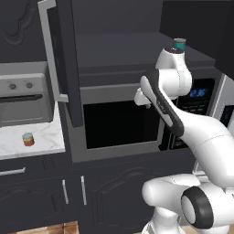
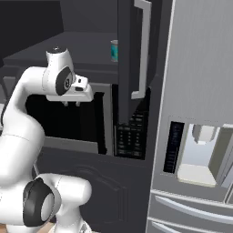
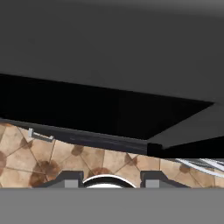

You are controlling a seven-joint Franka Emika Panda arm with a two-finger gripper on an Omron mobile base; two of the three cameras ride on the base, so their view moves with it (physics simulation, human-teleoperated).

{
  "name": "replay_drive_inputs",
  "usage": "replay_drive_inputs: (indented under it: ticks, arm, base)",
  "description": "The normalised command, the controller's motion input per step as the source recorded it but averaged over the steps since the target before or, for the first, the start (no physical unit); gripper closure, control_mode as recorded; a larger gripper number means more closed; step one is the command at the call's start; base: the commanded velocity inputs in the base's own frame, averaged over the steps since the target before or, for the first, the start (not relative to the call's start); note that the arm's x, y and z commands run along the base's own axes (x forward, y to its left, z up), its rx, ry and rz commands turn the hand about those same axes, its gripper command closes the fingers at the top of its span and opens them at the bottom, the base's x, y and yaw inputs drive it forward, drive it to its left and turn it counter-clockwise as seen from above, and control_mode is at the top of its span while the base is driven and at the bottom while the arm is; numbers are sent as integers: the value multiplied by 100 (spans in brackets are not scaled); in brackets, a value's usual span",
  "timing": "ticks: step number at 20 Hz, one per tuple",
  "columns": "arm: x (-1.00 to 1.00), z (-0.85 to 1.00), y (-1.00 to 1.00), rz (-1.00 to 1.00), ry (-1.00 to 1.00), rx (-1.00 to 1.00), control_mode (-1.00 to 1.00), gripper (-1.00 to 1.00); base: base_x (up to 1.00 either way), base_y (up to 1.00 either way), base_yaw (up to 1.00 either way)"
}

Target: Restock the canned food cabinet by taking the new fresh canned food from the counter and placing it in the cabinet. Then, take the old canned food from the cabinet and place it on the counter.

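Step in hand: we judge we are at the very start, as the red can (image 1: 28, 139) is not yet picked up and the teal can (image 1: 180, 44) is not yet brought down.
Red can: it stands upright on the white counter (image 1: 45, 139) at the far left, in front of the toaster oven (image 1: 23, 99), well apart from our arm.
Teal can: it stands upright on the cabinet shelf (image 2: 86, 48), toward its right end, just beside the open door (image 2: 132, 59) in the right base view.
Cabinet: it is open, the door with its long grey handle (image 1: 49, 50) swung out toward us.
Pincer: the gripper (image 2: 71, 103) hangs in front of the microwave (image 1: 121, 121), fingers pointing down; in the hand view the two tips stand apart with nothing between them, so we take it as open and empty.
Under the hand: we see the tiled floor (image 3: 65, 159) past the dark edge of the unit.
Next move: we must swing left and down toward the red can, lower the fingers around it, and close.
Watch for: the door edge lies between our hand and the counter, so the path should pass in front of it.
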Motion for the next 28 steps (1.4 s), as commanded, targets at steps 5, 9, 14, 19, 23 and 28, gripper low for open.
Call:
replay_drive_inputs:
  ticks: [5, 9, 14, 19, 23, 28]
  arm:
    - [-27, 0, 0, 0, -1, 4, -100, -100]
    - [-87, -7, 0, 0, -7, 10, -100, -100]
    - [-98, -21, 0, 0, -10, 8, -100, -100]
    - [-62, -16, 0, 0, -15, 1, -100, -100]
    - [-17, 0, 0, 0, 0, 0, -100, -100]
    - [0, 0, 0, 0, 0, 0, 100, -100]
  base:
    - [0, 0, 0]
    - [0, 0, 0]
    - [0, 0, 0]
    - [0, 0, 0]
    - [0, 0, 0]
    - [-66, 0, 4]
